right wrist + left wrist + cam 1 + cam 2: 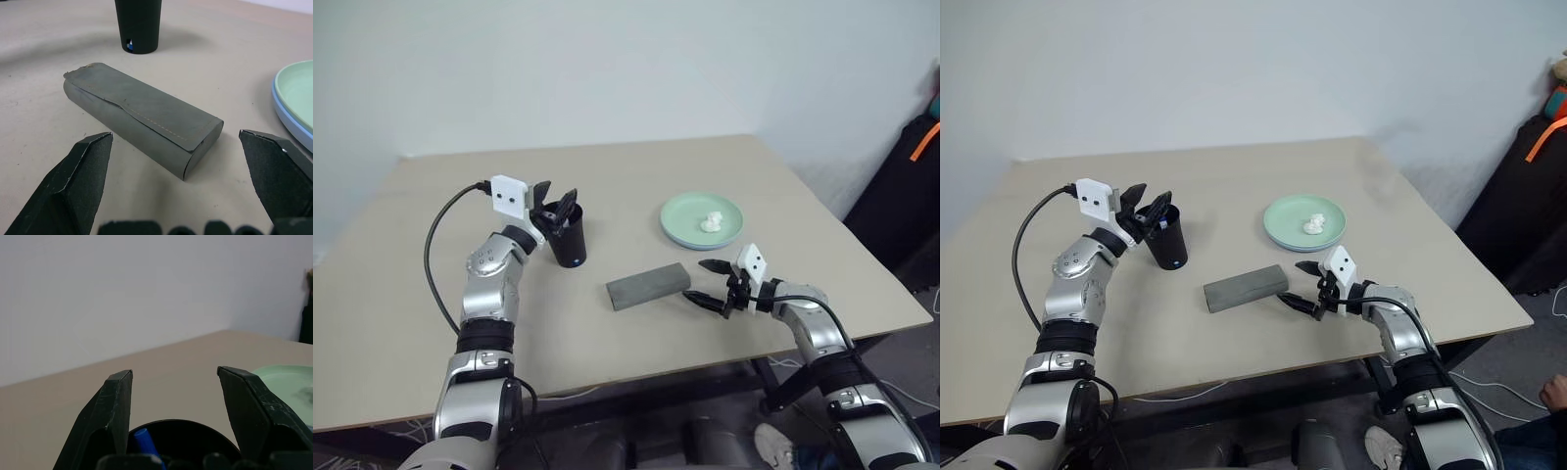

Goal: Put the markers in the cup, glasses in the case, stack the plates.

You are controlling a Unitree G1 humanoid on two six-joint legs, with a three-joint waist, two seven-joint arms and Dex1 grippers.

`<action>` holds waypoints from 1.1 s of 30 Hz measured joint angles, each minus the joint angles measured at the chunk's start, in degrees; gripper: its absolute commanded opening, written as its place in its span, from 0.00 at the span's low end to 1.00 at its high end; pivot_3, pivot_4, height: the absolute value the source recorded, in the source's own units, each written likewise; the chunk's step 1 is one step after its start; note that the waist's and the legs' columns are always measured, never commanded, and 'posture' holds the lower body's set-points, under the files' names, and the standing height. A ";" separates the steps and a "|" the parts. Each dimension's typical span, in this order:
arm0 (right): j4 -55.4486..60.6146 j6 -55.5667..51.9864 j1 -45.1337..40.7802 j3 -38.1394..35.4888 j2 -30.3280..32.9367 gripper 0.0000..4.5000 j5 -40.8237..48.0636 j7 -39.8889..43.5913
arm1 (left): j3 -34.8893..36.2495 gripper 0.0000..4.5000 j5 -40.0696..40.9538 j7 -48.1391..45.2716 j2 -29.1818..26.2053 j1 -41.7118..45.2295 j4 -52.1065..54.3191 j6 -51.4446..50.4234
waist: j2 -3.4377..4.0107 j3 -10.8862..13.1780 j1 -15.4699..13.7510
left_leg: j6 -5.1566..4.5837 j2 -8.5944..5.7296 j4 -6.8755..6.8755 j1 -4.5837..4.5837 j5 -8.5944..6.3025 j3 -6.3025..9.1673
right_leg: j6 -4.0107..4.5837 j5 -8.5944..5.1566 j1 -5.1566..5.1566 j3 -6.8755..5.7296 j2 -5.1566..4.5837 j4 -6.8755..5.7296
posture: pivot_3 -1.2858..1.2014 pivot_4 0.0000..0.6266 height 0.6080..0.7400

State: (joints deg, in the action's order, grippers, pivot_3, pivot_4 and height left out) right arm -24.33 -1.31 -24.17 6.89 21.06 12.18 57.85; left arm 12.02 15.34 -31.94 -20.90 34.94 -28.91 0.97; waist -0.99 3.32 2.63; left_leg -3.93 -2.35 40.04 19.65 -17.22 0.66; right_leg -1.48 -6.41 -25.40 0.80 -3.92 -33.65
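One black cup (570, 238) stands on the table (411, 294). One blue-capped marker (145, 442) shows inside it; whether a second marker is in there cannot be told. One grey case (648, 285), shut, lies near the cup. Two plates (293, 105) sit stacked beyond the case, mint green on light blue, with one small white lump (711, 223) on top.

Even, soft light fell across the worktop (607, 333); the case (142, 117) cast a faint shadow, and the wrist views stayed sharp.
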 measured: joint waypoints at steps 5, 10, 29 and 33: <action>0.01 0.00 0.00 -0.14 0.09 1.00 0.01 0.05 | 1.24 0.64 5.74 -2.79 -0.13 -0.18 6.73 -5.11 | 0.00 0.00 0.02 | 0.00 0.00 0.00 0.00 0.00 0.00 | 0.00 0.00 0.00 0.00 0.00 0.01 | 0.52 0.00 0.91; 0.06 -0.21 -0.25 -0.99 0.24 1.00 0.27 -0.12 | 1.41 0.64 10.52 -6.50 -2.21 -5.78 16.27 -12.13 | 0.04 0.01 0.44 | 0.03 0.04 -0.03 -0.01 -0.05 -0.07 | 0.00 -0.01 -0.06 0.03 0.03 -0.01 | 0.52 0.00 0.91; 1.04 -9.06 -3.03 -7.80 7.90 1.00 5.89 4.55 | -3.91 0.64 9.54 -14.68 -9.49 -30.14 30.78 -17.92 | 0.12 0.04 0.04 | 0.16 0.36 -0.11 -0.06 -0.22 -0.14 | 0.15 -0.13 -0.06 -0.09 0.23 0.11 | 0.52 0.00 0.91; 3.05 -10.21 -2.97 -7.79 7.88 1.00 6.05 4.61 | -3.89 0.64 8.35 -12.83 -8.59 -32.05 30.80 -16.69 | 0.12 0.04 0.03 | 0.16 0.34 -0.11 -0.06 -0.23 -0.16 | 0.14 -0.13 -0.04 -0.08 0.18 0.15 | 0.52 0.00 0.91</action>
State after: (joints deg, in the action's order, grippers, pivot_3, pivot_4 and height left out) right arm -21.29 -11.52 -27.14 -0.90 28.94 18.23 62.46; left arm 8.12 23.69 -44.77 -29.49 2.90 1.88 -15.72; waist -0.87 3.36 2.67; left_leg -3.78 -2.01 39.93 19.60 -17.45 0.50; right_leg -1.34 -6.54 -25.44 0.73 -3.74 -33.50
